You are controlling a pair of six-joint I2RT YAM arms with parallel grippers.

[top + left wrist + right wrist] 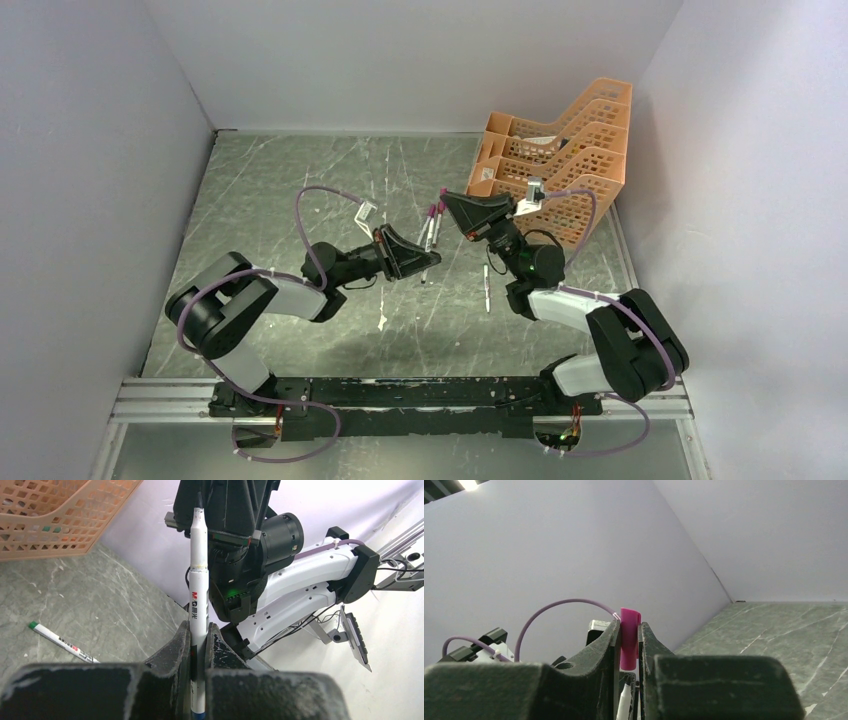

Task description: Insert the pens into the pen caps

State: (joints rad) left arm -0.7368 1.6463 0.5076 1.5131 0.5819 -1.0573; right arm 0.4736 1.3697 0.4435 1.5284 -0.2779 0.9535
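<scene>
Left gripper (198, 647) clamped shut low on pen (198, 590): leaves you bare tip and long free barrel, aimed toward right arm. Right gripper (628, 647) pinches magenta cap (629, 630) by its sides; cap mouth not visible. Both held mid-air above table (300, 200), close, not yet joined. Judge: check your axis alignment.

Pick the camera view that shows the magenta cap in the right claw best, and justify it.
Right wrist: the magenta cap stands close up, pinched in the right claw. In top external it is only a small spot; left wrist shows none of it.
</scene>
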